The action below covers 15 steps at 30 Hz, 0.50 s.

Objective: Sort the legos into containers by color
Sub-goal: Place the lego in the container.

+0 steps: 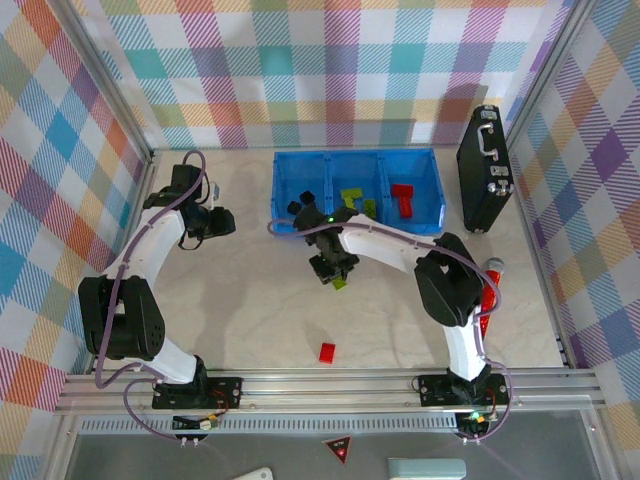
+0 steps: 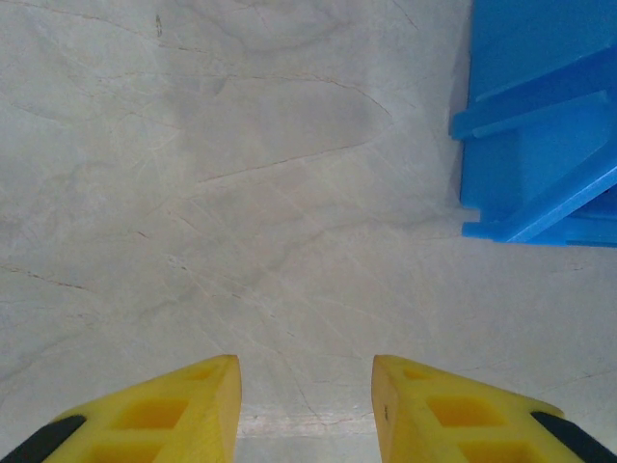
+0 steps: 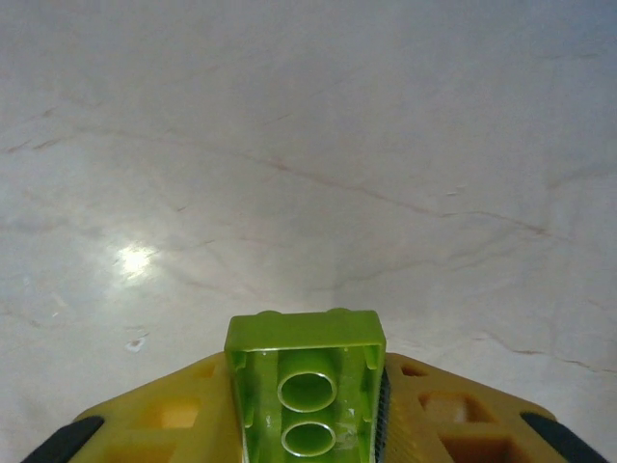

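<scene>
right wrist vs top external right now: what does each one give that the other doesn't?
Right wrist: a close look at the lime brick, with its hollow underside and two round tubes facing the camera, pinched between the yellow fingers.
Top external: the blue tray with black bricks, green bricks and red bricks in its left, middle and right compartments. It also gives a loose red brick, the black case and the left gripper.
Both: the right gripper shut on the lime brick, over the marbled table.
</scene>
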### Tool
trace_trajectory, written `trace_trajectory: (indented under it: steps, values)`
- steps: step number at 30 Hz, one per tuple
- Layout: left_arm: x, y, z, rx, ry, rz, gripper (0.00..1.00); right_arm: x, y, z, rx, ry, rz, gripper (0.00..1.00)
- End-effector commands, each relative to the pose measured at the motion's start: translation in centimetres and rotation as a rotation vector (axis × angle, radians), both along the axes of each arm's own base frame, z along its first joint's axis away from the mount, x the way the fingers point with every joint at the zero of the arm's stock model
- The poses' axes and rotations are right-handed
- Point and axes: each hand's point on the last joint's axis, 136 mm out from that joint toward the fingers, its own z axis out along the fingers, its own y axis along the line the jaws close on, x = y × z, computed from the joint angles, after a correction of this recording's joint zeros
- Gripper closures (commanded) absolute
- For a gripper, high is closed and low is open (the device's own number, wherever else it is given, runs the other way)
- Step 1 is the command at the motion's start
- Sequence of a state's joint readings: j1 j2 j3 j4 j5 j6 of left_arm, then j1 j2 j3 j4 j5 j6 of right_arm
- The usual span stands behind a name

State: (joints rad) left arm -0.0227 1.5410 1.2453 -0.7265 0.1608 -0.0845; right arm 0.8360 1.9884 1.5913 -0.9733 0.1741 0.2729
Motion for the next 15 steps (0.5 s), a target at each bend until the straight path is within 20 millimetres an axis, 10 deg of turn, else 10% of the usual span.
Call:
trace_trajectory:
  steps: [1, 15]
  values:
    - [-0.3, 0.3, 0.2, -0.007, -0.006, -0.004, 0.6, 1.3, -1.0, 2.3, 0.04, -0.02, -0.053, 0.65]
    - [-0.2, 0.2, 0.3, -0.013, -0.007, -0.008, 0.6, 11.6, -3.5, 6.8, 0.16, -0.135, -0.195, 0.65]
